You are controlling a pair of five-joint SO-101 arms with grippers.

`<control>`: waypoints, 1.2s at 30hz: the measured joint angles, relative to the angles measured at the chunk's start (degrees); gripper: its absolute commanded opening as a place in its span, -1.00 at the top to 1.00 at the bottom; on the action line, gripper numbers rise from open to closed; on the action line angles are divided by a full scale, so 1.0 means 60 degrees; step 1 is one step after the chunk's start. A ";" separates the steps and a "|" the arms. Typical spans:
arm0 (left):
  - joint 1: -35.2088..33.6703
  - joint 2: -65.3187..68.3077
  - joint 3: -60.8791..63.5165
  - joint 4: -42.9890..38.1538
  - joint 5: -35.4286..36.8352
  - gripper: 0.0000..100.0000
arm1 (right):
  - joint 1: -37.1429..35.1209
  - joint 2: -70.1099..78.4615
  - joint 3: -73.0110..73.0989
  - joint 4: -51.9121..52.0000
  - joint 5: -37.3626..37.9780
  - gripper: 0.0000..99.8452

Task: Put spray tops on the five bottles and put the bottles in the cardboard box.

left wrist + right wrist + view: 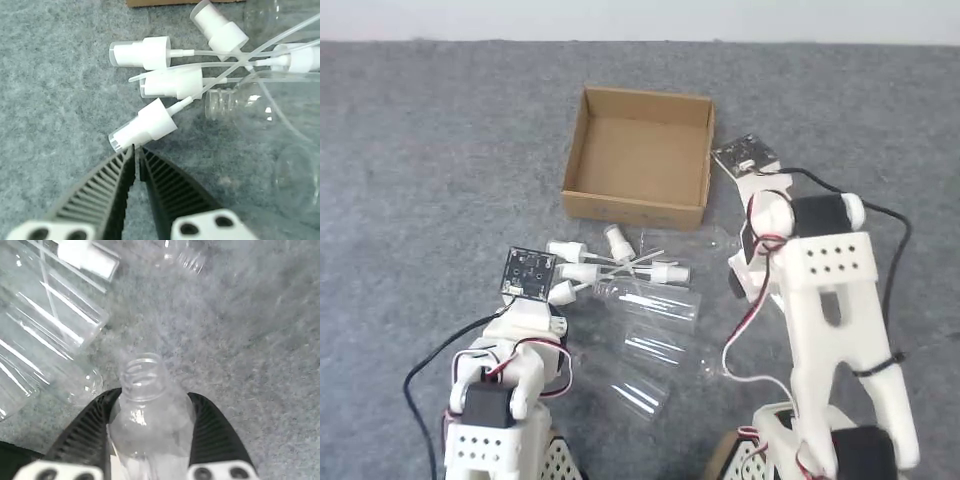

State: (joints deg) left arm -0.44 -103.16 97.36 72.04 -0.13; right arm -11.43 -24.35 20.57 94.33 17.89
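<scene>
Nothing capped or boxed; cardboard box (635, 207) waits at 12 o'clock. Right gripper (152, 400) clamps a bare bottle (146, 427); left gripper (137, 150) closed, empty.

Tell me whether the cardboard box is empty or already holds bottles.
Empty. The open brown cardboard box shows only its bare floor; clear plastic bottles lie on the grey carpet outside it.

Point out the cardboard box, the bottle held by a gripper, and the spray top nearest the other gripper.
cardboard box (635, 208): high view, outer face of its front wall.
held bottle (145, 415): right wrist view, shoulder under the threaded neck.
nearest spray top (147, 124): left wrist view, middle of its white body.
</scene>
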 measured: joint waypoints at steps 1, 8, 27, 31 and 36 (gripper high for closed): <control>0.0000 0.0000 0.0000 0.0000 0.0000 0.97 | -0.0015 -0.0073 0.0000 0.0000 0.0000 0.98; 0.0015 0.0000 0.0000 0.0000 0.0000 0.97 | 0.0000 -0.0689 0.0000 0.0015 -0.0982 0.98; 0.0000 0.0000 0.0000 0.0000 0.0000 0.97 | -0.0015 -0.5128 0.3209 -0.3385 -0.1465 0.98; 0.0000 0.0000 0.0000 0.0000 0.0000 0.97 | 0.0000 -0.5451 0.3780 -0.3912 -0.1465 0.98; 0.0015 0.0000 0.0000 0.0000 0.0000 0.97 | -0.0015 -0.6242 0.5011 -0.5070 -0.2037 0.98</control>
State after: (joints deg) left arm -0.35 -103.16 97.36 72.04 -0.13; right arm -11.52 -61.80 50.64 63.91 5.67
